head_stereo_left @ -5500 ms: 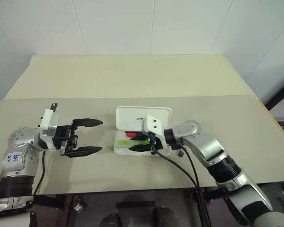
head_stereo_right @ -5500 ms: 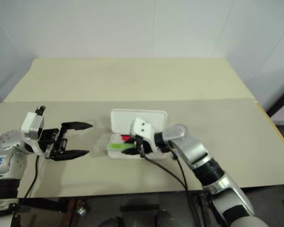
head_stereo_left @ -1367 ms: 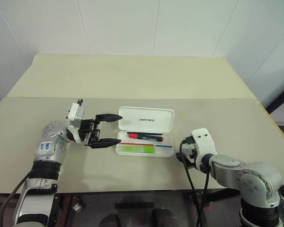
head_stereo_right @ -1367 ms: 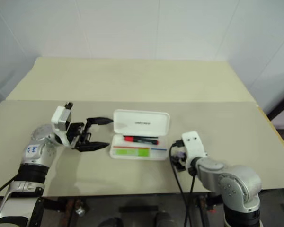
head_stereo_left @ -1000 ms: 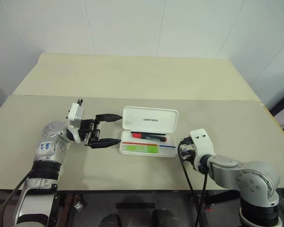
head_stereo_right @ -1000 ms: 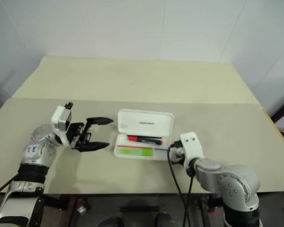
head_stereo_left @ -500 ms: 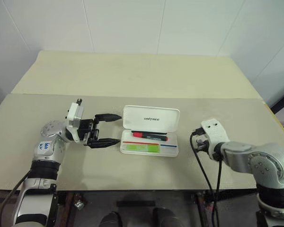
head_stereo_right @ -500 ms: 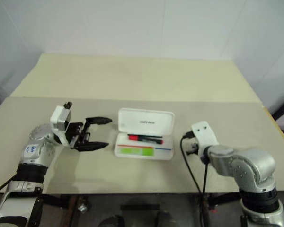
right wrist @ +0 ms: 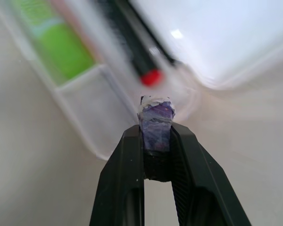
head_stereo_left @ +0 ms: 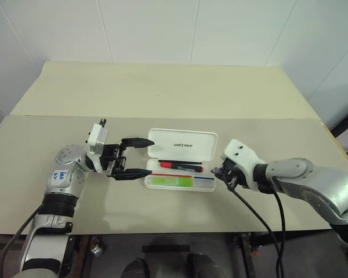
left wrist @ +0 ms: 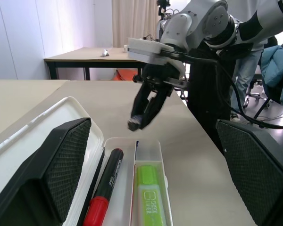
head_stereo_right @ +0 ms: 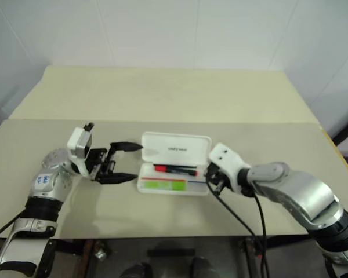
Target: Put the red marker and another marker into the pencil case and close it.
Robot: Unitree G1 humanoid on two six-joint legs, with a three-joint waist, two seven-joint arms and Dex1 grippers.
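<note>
Right wrist view, right gripper (right wrist: 155,136) jaws clamping small purplish object (right wrist: 155,123), left gripper (head_stereo_left: 136,157) jaws wide.

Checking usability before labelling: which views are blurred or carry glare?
Right wrist view: pencil case, red marker and green highlighter smeared out of focus, glare spot on the lid; right hand sharp. Left wrist view: left fingers loom soft, markers crisp. Eye views: even light.
</note>
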